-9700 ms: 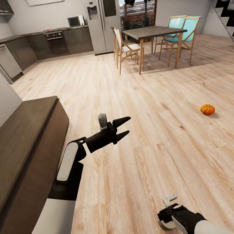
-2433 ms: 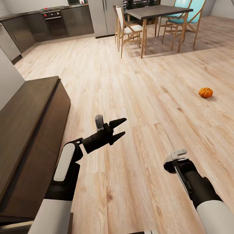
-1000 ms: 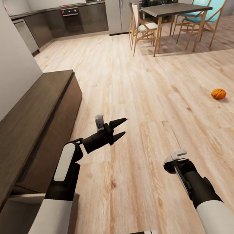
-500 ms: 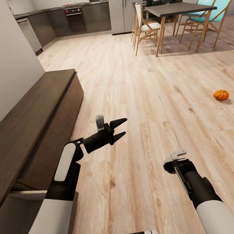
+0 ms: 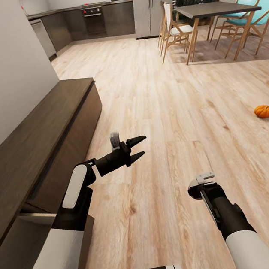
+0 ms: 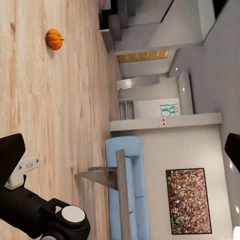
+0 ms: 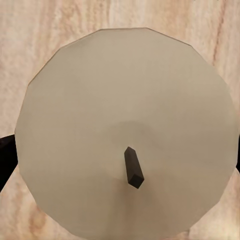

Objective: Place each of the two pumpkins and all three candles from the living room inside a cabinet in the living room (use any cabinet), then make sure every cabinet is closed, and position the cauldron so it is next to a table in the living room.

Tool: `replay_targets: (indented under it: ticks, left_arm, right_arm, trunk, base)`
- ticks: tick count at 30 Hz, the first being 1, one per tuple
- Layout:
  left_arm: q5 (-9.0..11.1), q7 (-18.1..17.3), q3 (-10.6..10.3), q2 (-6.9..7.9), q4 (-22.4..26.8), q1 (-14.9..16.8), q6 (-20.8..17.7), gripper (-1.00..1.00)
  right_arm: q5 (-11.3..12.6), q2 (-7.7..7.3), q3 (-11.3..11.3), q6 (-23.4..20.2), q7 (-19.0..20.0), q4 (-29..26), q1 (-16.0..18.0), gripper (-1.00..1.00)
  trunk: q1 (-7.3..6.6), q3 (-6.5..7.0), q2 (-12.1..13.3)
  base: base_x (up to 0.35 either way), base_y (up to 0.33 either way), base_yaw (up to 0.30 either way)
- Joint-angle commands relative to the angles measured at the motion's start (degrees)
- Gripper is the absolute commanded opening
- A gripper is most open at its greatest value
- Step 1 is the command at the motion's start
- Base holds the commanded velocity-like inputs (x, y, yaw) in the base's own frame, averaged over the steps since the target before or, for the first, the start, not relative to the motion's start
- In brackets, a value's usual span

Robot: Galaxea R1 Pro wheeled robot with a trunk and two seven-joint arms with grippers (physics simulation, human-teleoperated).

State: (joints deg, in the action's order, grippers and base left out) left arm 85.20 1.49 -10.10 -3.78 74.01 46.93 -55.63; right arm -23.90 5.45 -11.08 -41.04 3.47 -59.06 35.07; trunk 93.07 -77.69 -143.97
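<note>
The whole head view has slid sideways over the last second, which reads as the base turning and rolling rather than anything in the room moving: the cabinet (image 5: 39, 136) now takes up more of the left side, running along the wall with its flat top bare, and at its near end a paler drawer (image 5: 33, 220) stands pulled out beside the left arm. That open drawer is probably the drop point, so the drive looks like an approach to it. The dining table (image 5: 214, 9) with its chairs sits far off across the floor (image 5: 168, 103). 1 pumpkin (image 5: 263, 111) lies on the floor well apart from the cabinet, towards the right edge, and the left wrist view picks it up too; it is yet to be collected. The left gripper (image 5: 137, 148) hangs over the floor with its fingers spread and nothing between them. The right gripper (image 5: 203, 184) points down, and its wrist view looks straight onto a pale candle (image 7: 127, 132) with a dark wick, held between the fingers, whose dark tips show at either side. The arms keep their pose while the base carries the candle along.
</note>
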Motion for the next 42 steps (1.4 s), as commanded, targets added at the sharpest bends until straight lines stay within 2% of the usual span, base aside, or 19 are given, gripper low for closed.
replay_targets:
  ticks: [1,10,27,42]
  left_arm:
    - [0.00,0.00,0.00,0.00,0.01,0.00,0.00,1.00]
    - [-0.02,0.00,-0.01,0.00,0.04,0.00,0.00,1.00]
    - [0.18,-0.03,-0.01,-0.03,0.08,0.00,-0.06,1.00]
    - [0.07,-0.01,-0.10,-0.34,0.28,-0.06,-0.02,1.00]
  right_arm:
    - [-0.05,0.00,0.00,0.00,-0.04,0.00,0.00,-1.00]
    - [-0.04,0.00,0.00,0.00,-0.04,0.00,0.00,-1.00]
    - [0.16,-0.09,0.00,0.00,-0.04,0.00,0.00,-1.00]
    - [0.17,-0.05,0.00,0.00,-0.04,0.03,0.00,-1.00]
  trunk:
    - [0.00,0.00,0.00]
    - [0.00,0.00,0.00]
    - [0.00,0.00,0.00]
    - [-0.39,3.32,0.20]
  base:
    - [0.000,0.000,0.089]
    - [0.000,0.000,0.197]
    - [0.000,0.000,0.009]
    - [0.000,0.000,0.000]
